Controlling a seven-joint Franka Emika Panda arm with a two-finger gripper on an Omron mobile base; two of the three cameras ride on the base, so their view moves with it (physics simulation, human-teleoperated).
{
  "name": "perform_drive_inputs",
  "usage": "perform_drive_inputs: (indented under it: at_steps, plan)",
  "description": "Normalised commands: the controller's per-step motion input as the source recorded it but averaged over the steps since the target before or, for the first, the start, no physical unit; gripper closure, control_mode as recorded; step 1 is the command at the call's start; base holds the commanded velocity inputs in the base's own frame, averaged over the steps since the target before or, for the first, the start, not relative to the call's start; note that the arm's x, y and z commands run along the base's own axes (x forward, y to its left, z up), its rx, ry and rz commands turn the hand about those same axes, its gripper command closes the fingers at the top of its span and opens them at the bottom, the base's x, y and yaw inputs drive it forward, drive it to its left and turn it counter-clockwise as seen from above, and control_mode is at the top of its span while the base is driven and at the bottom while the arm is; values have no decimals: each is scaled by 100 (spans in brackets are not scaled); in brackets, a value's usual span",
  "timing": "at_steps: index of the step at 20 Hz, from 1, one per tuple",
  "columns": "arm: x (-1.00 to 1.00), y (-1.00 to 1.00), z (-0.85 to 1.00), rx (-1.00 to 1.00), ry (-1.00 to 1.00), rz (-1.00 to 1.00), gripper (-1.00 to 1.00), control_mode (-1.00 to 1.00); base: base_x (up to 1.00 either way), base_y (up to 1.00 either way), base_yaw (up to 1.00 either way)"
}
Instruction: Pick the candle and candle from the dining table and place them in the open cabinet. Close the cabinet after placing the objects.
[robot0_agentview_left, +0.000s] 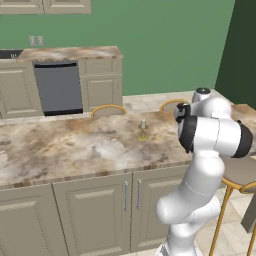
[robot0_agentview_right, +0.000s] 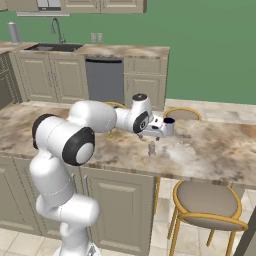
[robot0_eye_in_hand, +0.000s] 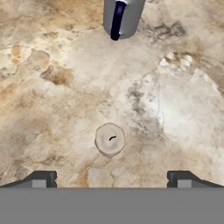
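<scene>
Broadly, across the middle of the left base view: table (robot0_agentview_left: 75, 150), marbled, with the taper (robot0_agentview_left: 143, 129) upright on its brass foot near the far edge, just left of the arm (robot0_agentview_left: 210, 135). Lower right of the right base view: stool (robot0_agentview_right: 207, 200), tucked against the table and well clear of the work. Centre of the hand view: stubby candle (robot0_eye_in_hand: 110, 139), seen end-on from above, standing on the marble and lined up between the two tips. Top edge of the hand view: grey cylinder (robot0_eye_in_hand: 122, 17) with a dark stripe, cannot tell what, near the candle. Likely trouble: coming down slightly off-centre and tipping or pushing the short candle instead of straddling it; closing too high and pinching only the rim, so slipping on the lift; sweeping the cylinder or the taper when swinging away. Last, gripper (robot0_eye_in_hand: 111, 179): hovering above the candle, spread as wide as it goes, carrying nothing, touching nothing.
</scene>
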Motion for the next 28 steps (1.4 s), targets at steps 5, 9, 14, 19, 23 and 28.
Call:
perform_drive_inputs:
  at_steps: [5, 9, 14, 19, 23, 28]
  plan:
    - [1, 0, -14, 0, -1, 1, -100, -100, 0, 0, 0]
    - [1, 0, -17, 0, 0, 1, -100, -100, 0, 0, 0]
    - [2, 0, -14, 0, 0, 1, -100, -100, 0, 0, 0]
    - [3, 0, -13, 0, 0, 1, -100, -100, 0, 0, 0]
    - [0, 0, -10, 0, -1, 0, -100, -100, 0, 0, 0]
    - [6, -2, -10, 0, -2, 0, -100, -100, 0, 0, 0]
